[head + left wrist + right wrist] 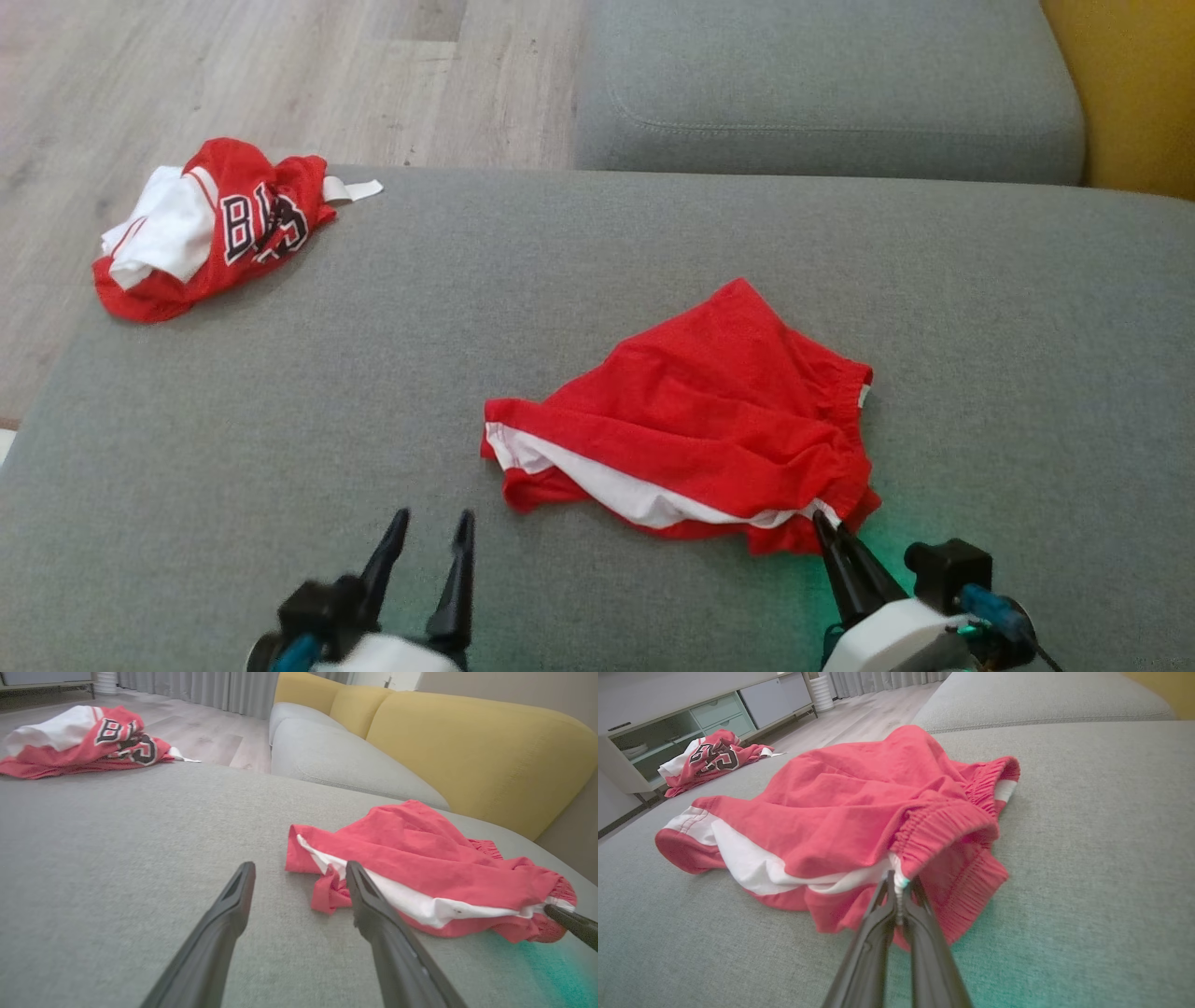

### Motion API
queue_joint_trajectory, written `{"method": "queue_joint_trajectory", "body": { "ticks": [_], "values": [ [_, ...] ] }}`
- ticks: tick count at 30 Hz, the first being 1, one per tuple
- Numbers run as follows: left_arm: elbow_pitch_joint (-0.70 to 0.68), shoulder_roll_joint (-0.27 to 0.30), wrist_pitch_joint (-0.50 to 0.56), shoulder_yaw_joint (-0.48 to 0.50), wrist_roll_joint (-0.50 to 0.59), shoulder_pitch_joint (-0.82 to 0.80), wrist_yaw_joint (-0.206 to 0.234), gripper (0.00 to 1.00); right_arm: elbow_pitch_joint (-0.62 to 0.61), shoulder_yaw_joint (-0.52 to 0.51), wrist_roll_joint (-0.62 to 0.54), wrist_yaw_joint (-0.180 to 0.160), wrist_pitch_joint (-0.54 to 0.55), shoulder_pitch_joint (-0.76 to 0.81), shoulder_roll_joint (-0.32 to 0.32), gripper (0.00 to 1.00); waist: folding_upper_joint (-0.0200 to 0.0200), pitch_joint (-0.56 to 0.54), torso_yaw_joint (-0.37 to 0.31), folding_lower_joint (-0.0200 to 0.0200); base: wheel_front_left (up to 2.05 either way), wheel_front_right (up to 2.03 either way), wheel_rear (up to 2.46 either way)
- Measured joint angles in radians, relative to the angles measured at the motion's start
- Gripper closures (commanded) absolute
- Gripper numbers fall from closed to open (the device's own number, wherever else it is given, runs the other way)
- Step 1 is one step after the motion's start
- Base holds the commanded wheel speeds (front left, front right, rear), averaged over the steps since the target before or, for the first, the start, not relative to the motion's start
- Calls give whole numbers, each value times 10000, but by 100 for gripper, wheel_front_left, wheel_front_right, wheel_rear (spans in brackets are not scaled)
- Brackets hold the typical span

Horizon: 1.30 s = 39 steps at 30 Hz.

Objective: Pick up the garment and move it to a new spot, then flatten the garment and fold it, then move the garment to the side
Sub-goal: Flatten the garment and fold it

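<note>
The garment [691, 411] is a pair of red shorts with white trim, lying crumpled on the grey sofa seat [523, 308]. My right gripper [826, 525] is shut on the garment's near right corner; in the right wrist view the gripper [900, 885] pinches a fold of the garment [859, 807] at the elastic waistband. My left gripper [431, 527] stands open over bare cushion, just left of the garment's white-trimmed hem. In the left wrist view that gripper [299, 870] has its right finger in front of the garment [420, 858], not touching it, with nothing held.
A second red and white garment with black letters [210, 229] is bunched at the seat's far left corner. A grey sofa cushion [822, 84] lies beyond, yellow backrests [467, 751] to the right, wooden floor [233, 75] to the far left.
</note>
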Motion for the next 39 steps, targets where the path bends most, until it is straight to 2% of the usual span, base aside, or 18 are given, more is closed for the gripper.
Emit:
{"method": "queue_joint_trajectory", "body": {
  "ticks": [4, 9, 17, 26, 28, 29, 33, 35, 36, 39],
  "values": [
    [374, -113, 445, -360, -38, -754, -234, 0, 10, -6, -104, 0, 0, -21, -2, 100, 0, 93, -110, 0, 0, 0, 0],
    [1110, -368, 1030, -477, -625, -1703, -435, 0, 19, 56, -144, 0, 0, -123, -2, 100, 0, 231, -303, 0, 0, 0, 0],
    [2510, -537, 2201, -500, -1336, -2562, -336, 0, 79, 259, -196, 0, 0, -372, -6, 100, 0, 461, -556, 0, 0, 0, 0],
    [3459, -606, 2608, -608, -1580, -3685, -332, 0, 128, 349, -194, 0, 0, -726, -8, 100, 0, 786, -780, 0, 0, 0, 0],
    [3693, -614, 2704, -608, -1618, -3837, -326, 23, 161, 370, -194, 0, 0, -789, -8, 100, 0, 834, -837, 0, 0, 0, 0],
    [3812, -617, 2807, -610, -1647, -3900, -328, 50, 173, 370, -194, 0, 0, -828, -10, 100, 0, 854, -864, 0, 0, 0, 0],
    [4192, -625, 3104, -639, -1776, -4084, -334, 67, 201, 376, -192, 0, -2, -867, -10, 100, 0, 891, -953, 0, 0, 0, 0],
    [4276, -629, 2963, -631, -1779, -4175, -334, 93, 205, 374, -192, 0, -12, -874, -10, 100, 0, 894, -999, 0, 0, 0, 0],
    [4286, -631, 2869, -631, -1781, -4224, -336, 100, 205, 366, -192, 0, -13, -879, -10, 100, 0, 890, -1014, 0, 0, 0, 0],
    [4284, -639, 2497, -614, -1785, -4361, -337, 100, 201, 345, -192, 0, -13, -882, -12, 100, 0, 842, -1038, 0, 0, 0, 0]
  ]
}}
